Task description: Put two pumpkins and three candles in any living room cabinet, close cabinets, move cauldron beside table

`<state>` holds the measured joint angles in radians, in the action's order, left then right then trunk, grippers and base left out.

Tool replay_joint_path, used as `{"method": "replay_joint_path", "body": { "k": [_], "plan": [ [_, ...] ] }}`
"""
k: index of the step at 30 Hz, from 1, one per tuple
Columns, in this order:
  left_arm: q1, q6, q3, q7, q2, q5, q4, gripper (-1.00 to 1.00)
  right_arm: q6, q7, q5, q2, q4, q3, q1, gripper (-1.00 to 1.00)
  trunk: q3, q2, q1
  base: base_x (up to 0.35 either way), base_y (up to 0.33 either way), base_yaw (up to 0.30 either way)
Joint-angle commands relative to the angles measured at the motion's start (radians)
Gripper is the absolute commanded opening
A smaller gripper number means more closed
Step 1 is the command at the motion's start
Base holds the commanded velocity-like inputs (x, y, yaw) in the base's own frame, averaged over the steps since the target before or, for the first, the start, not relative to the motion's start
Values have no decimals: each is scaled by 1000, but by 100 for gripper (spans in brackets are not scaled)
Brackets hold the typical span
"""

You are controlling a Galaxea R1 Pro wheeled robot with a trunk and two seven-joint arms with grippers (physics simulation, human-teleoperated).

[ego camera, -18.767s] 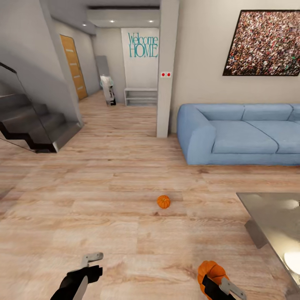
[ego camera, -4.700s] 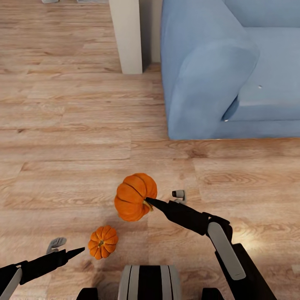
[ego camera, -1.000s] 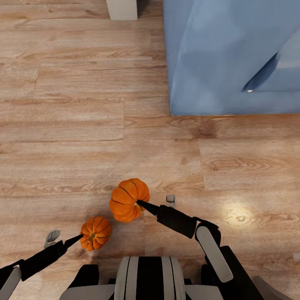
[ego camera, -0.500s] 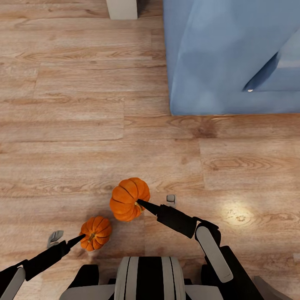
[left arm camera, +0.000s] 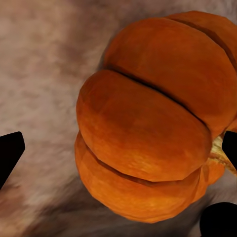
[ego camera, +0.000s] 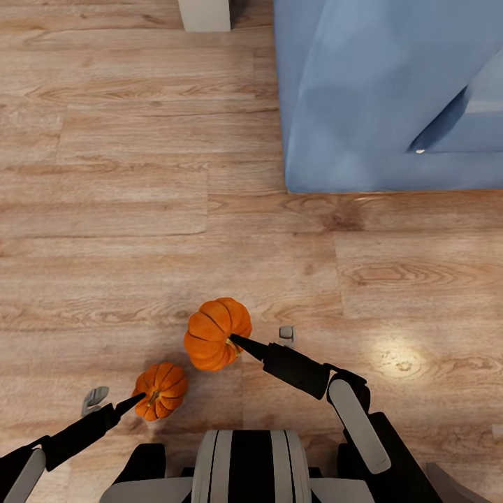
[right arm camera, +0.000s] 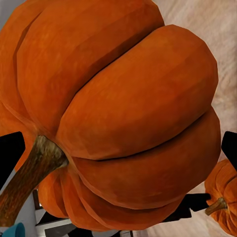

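Two orange ribbed pumpkins show in the head view. One pumpkin (ego camera: 215,334) hangs above the floor with my right gripper (ego camera: 260,340) shut on it, and it looms large in the right wrist view (right arm camera: 123,113), stem toward the camera. The other pumpkin (ego camera: 161,390) sits on the wooden floor just left of my base, also seen from the right wrist (right arm camera: 223,207). My left gripper (ego camera: 116,400) is open and low at this pumpkin's side. In the left wrist view that pumpkin (left arm camera: 148,123) lies between the black fingertips (left arm camera: 10,153), with a gap on one side.
A blue sofa (ego camera: 391,91) stands close ahead on the right, its corner near the pumpkins. A pale pillar (ego camera: 204,14) rises at the far edge. Wooden floor (ego camera: 105,209) stretches ahead and to the left. My base (ego camera: 244,468) is right behind the pumpkins.
My left gripper has edged slightly closer to the pumpkin on the floor. The right arm and its pumpkin have stayed still.
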<state>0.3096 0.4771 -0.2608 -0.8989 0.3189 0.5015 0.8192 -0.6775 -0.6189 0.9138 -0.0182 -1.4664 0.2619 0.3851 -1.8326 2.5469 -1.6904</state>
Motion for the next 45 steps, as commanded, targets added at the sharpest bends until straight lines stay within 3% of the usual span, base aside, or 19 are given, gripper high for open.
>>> {"method": "replay_joint_path", "body": {
  "k": [1, 26, 45],
  "plan": [
    [0, 0, 0, 0, 0, 0, 0, 100, -1, 1, 2, 0, 0, 0, 0, -100, 0, 0, 0, 0, 0, 0],
    [0, -2, 3, 0, -1, 0, 0, 100, -1, 1, 2, -2, 0, 2, 0, -100, 0, 2, -5, 0, 0, 0],
    [0, -2, 3, 55, -28, -5, 0, 100, -1, 1, 2, -1, 0, 2, 0, -100, 0, 4, -7, 0, 0, 0]
  ]
}}
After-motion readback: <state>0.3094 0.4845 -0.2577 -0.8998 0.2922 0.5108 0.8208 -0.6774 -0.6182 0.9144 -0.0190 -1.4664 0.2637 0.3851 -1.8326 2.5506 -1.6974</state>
